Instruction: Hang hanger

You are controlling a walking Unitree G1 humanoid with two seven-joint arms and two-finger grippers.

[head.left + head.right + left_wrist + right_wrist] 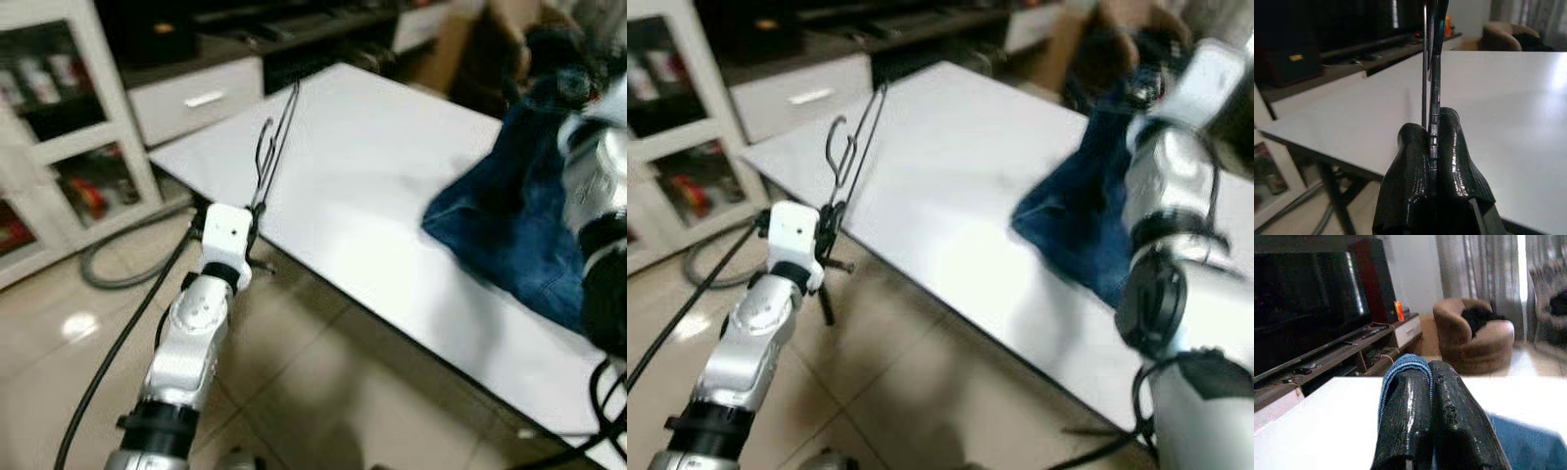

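Left gripper (1434, 139) pinches wire hanger (275, 137) above white table (392, 176). Right gripper (1425, 396) pinches blue jeans (1087, 211), lifting fold. Jeans not yet on hanger; hanging remains.

Light: bright daylight from curtained windows.
Glare: white bench (392, 176) washed out.
Blur: head views smeared.

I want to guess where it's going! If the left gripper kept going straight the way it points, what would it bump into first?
Probably nothing soon. The left gripper, shut on the hanger, points out low over the bare white table. Farther along that line sits the dark TV stand, though depth is hard to judge.
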